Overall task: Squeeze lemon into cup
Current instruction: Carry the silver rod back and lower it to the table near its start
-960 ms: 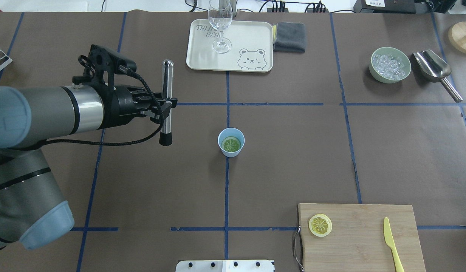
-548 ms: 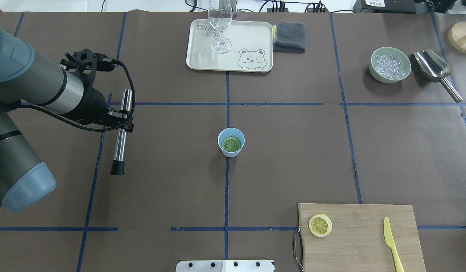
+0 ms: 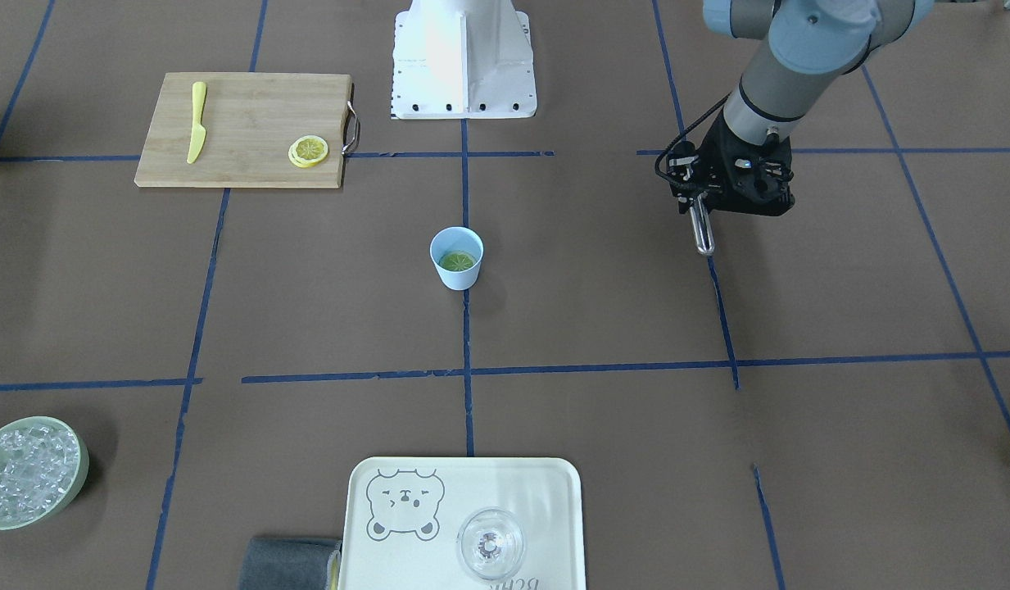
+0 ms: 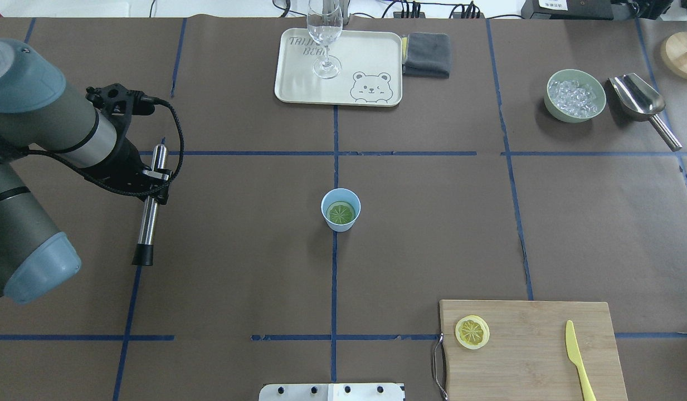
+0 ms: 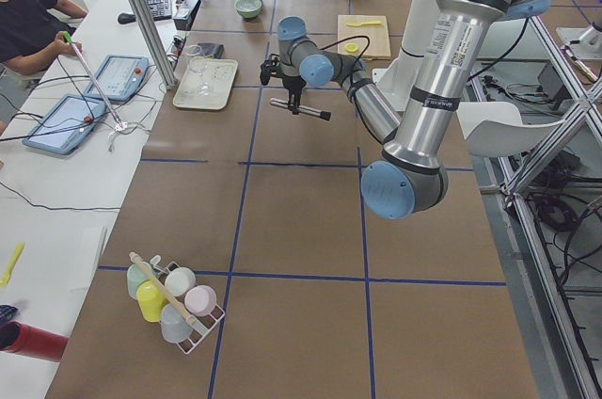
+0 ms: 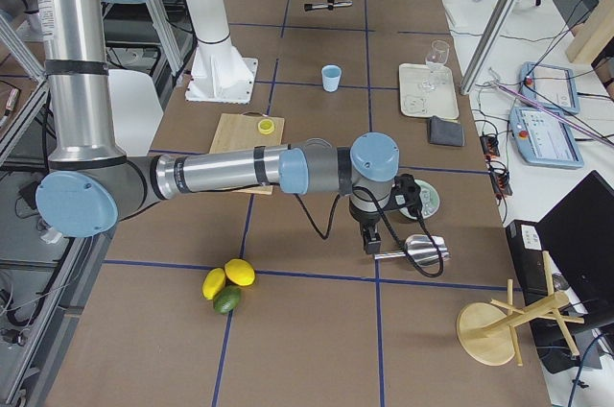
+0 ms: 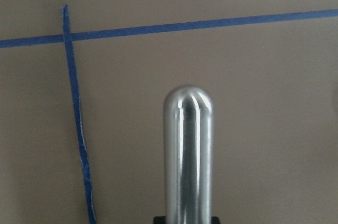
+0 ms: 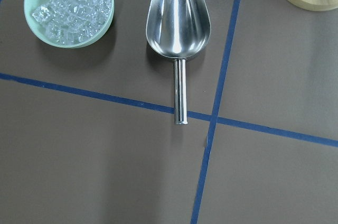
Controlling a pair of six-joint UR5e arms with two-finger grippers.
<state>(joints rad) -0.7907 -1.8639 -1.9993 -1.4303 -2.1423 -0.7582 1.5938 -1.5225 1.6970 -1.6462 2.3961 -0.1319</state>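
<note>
Brown paper covered the table (image 3: 603, 270). From the front, the lemon (image 3: 457, 261) lay flat inside the cup (image 3: 456, 279), in the middle. From above, the left gripper (image 4: 156, 184) was well apart from the cup, its fingers squeezed tight around a metal stick (image 4: 148, 223). Another slice (image 4: 472, 332) sat on the wooden board (image 4: 532, 345). From the right side, the right gripper (image 6: 372, 239) hung near a metal scoop (image 6: 422, 249); I could not tell how its fingers stood. Its wrist camera showed that scoop beside a bowl of ice (image 8: 107, 20).
</note>
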